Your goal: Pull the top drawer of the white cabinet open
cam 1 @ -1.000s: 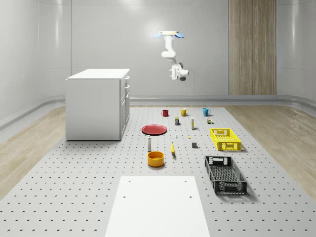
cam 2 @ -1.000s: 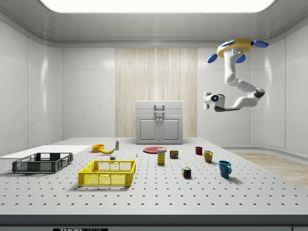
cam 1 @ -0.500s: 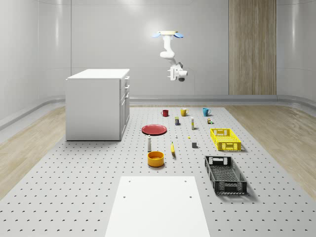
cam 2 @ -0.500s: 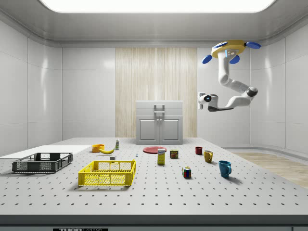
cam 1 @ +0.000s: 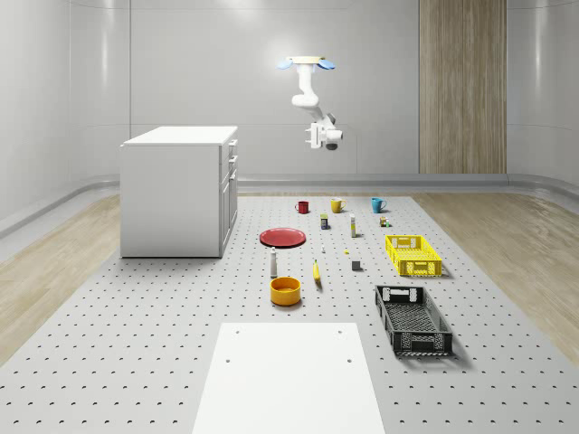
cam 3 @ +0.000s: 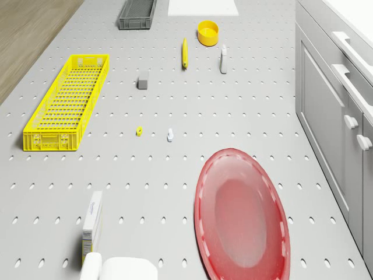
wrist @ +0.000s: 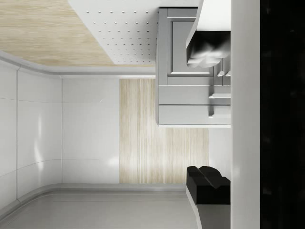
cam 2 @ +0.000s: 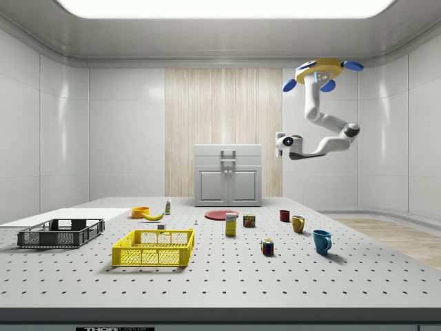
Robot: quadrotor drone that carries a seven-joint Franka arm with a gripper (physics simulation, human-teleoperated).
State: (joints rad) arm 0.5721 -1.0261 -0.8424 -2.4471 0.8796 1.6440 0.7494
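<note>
I've got the drone hovering high above the far end of the table, out in front of the cabinet and well apart from it. Compared with a second ago it sits closer to the cabinet's front, and the arm has come along with it, so the approach is under way but nowhere near contact. The gripper hangs below the drone at about the height of the cabinet's top, pointed toward the drawer face; it holds nothing, and I cannot tell how wide the fingers stand. The top drawer is shut, flush with the one beneath it, its handle untouched. The red plate lies on the table in front of the cabinet, ahead of the drone toward the table's near end. By my reckoning I need more closing toward the cabinet before lining up on that handle, and the gap looks big enough that nothing needs rushing.
</note>
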